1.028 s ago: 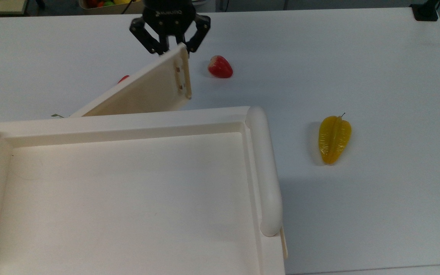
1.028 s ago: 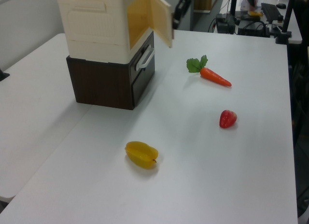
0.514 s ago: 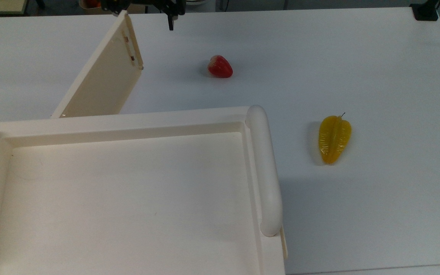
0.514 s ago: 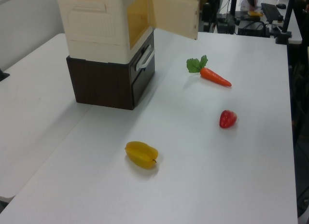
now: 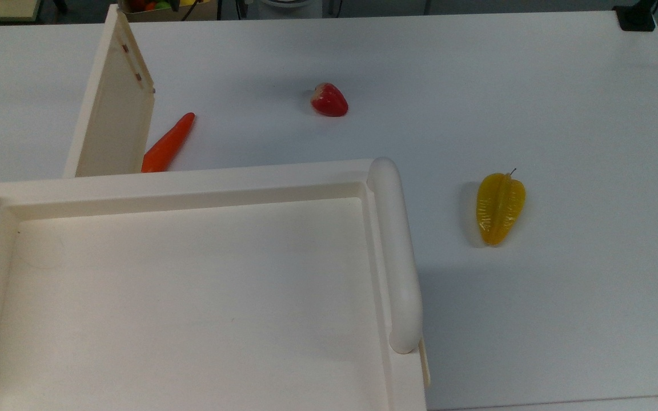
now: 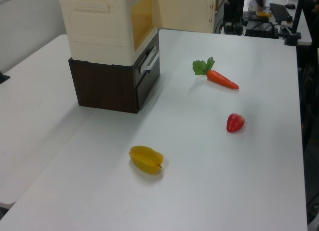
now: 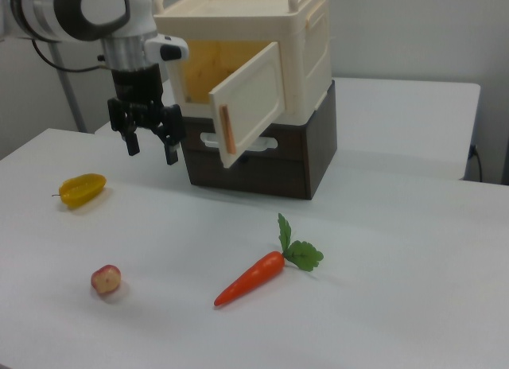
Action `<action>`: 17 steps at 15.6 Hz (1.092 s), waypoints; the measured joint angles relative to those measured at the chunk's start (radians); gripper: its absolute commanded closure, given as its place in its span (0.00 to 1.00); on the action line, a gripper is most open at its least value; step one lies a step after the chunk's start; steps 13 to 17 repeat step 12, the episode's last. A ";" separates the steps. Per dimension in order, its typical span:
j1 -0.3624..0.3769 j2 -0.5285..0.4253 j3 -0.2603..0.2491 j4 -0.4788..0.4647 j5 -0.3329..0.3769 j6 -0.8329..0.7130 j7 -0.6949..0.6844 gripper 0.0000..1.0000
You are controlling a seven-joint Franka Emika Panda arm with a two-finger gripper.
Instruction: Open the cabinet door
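swung wider, cabinet door [image 5: 113, 108] uncovers carrot [image 5: 168, 142]; no writing.

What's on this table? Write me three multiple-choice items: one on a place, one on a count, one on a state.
1. Where is the carrot?
A. On top of the cabinet
B. Inside the cabinet
C. On the table, in front of the cabinet

2. How many toy foods lie on the table?
A. One
B. Three
C. Five

3. The cabinet door is:
A. Open
B. Shut
C. Taken off

Answers: 1 C, it lies on the bare tabletop; 2 B, carrot, strawberry and starfruit; 3 A, it stands swung out, showing the yellow interior.
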 measured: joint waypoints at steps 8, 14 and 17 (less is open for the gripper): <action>0.000 -0.017 0.000 -0.034 0.000 0.033 0.021 0.00; -0.005 -0.019 -0.001 -0.034 -0.001 0.033 0.032 0.00; -0.005 -0.019 -0.001 -0.034 -0.001 0.033 0.032 0.00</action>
